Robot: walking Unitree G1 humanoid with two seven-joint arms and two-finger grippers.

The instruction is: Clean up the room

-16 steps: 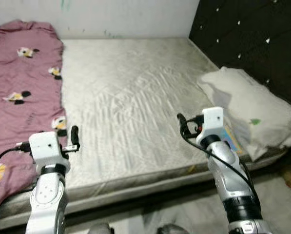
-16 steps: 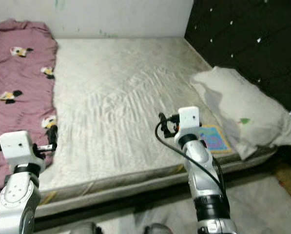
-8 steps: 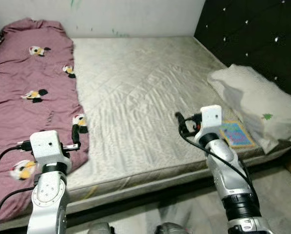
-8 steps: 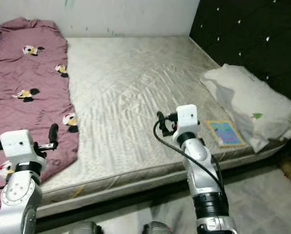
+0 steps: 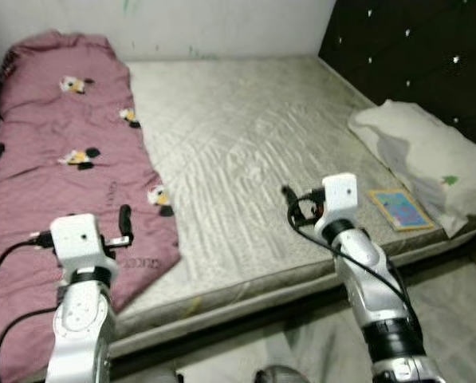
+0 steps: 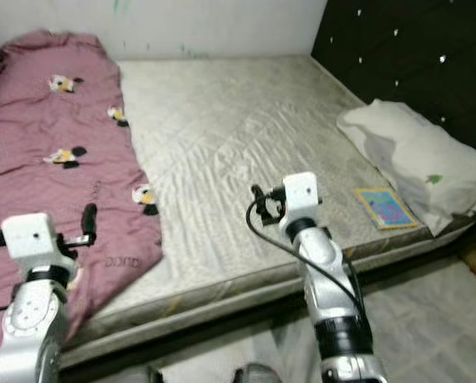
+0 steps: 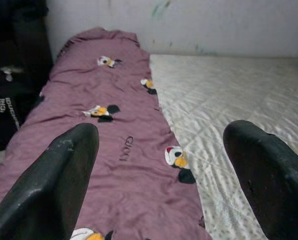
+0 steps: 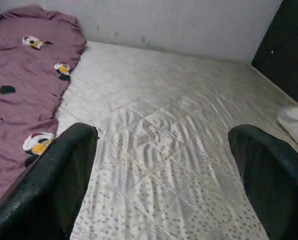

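While I move the robot along the long side of the bed [image 5: 245,159], both arms are raised over its near edge: the left gripper [image 7: 161,180] spread wide and empty above the purple blanket [image 5: 62,175], the right gripper [image 8: 163,175] equally wide and empty over bare mattress. I judge this the approach step; next I would pick a target, likely the blanket or the small book [image 5: 399,209] just beside the pillow [image 5: 421,159]. The blanket's near end is cut off, and the book's cover is too small to read.

A purple blanket [image 5: 62,159] lies along the mattress [image 5: 253,152], pillow [image 5: 425,159] opposite.
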